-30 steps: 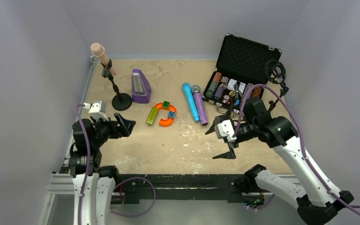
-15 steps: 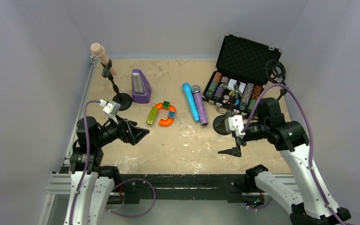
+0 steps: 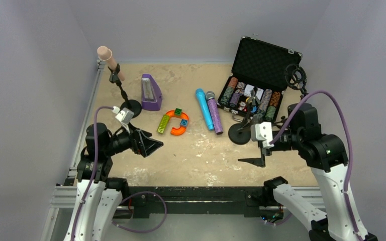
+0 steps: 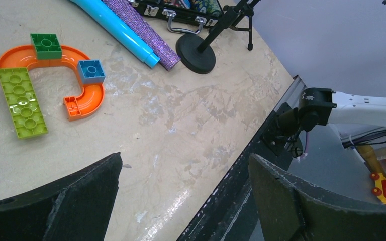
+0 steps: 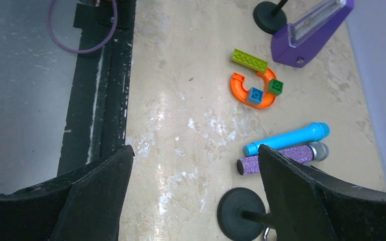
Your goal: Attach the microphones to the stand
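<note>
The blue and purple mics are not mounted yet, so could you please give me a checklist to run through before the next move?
1. Left hand open and empty: ok.
2. Right hand open and empty: ok.
3. Pink mic clipped in the left stand: ok.
4. Blue mic and purple mic lying uncovered on the table: ok, but they lie side by side with no clear gap, so picking up one alone may be awkward.
5. Right stand upright: ok.
6. Right stand's clip free: cannot tell.
</note>
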`<state>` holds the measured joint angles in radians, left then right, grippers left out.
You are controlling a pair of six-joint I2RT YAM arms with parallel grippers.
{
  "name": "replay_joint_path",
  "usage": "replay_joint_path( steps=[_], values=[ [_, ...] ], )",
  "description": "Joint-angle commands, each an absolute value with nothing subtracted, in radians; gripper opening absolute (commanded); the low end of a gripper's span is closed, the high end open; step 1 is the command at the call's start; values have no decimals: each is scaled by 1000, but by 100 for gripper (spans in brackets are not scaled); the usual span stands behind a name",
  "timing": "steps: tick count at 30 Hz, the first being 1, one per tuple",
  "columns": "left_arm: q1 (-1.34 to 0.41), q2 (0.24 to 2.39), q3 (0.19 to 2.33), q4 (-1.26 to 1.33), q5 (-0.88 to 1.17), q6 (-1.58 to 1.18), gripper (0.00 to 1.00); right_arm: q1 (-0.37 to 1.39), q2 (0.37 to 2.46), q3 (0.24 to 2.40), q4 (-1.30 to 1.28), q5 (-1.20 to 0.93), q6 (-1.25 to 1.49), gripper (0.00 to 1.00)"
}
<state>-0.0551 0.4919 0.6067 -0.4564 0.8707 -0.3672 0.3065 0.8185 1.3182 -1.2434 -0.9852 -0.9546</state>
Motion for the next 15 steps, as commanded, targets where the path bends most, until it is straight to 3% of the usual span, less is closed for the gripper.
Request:
replay_joint_path(
  steps=[1, 15],
  values=[
    [-60, 489, 598, -405, 904, -385, 99, 280, 819, 1403, -1218, -930, -861, 96],
    [-60, 492, 595, -405, 898, -388, 99, 186, 906, 1657, -1014, -642, -489, 96]
  ],
)
